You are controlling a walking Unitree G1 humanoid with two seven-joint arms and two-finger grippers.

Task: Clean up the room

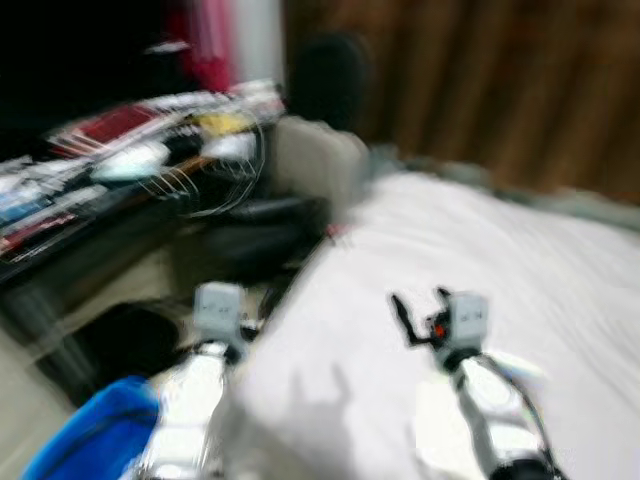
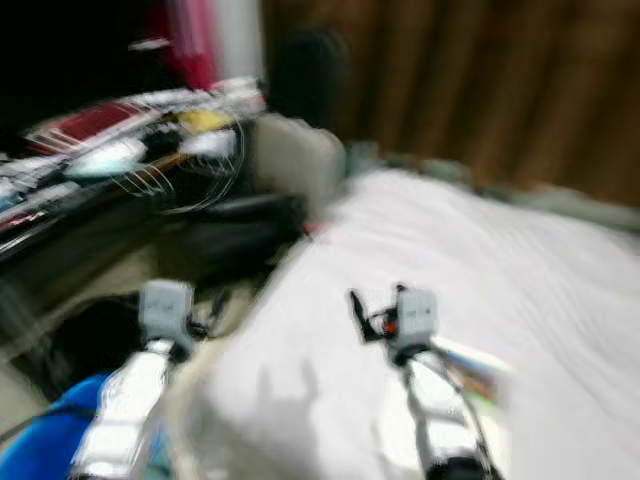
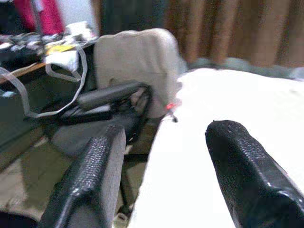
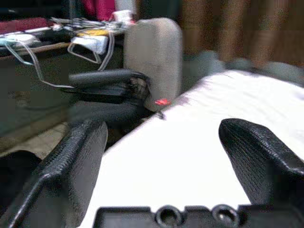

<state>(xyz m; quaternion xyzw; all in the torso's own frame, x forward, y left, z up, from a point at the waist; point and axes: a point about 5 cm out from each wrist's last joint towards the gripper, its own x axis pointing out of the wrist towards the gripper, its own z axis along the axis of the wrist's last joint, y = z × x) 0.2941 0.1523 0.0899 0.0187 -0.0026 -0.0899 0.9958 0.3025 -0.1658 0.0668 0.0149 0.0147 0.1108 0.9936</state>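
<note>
Facing bed (image 1: 520, 250): both grippers, left (image 3: 161, 175) and right (image 4: 161, 166), spread, empty; red scrap (image 4: 162, 101) at 12 o'clock, right gripper nearer.

Brown curtain (image 1: 480, 90) behind – beige office chair (image 3: 135, 66) beside a cluttered dark desk (image 1: 60, 225).

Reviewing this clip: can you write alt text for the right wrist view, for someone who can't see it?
The right gripper, its two black fingers spread apart and holding nothing, hovers over a white bed. Beyond the bed's edge stands an office chair with a beige back and black armrest, beside a cluttered desk with cables; brown curtains hang behind.
</note>
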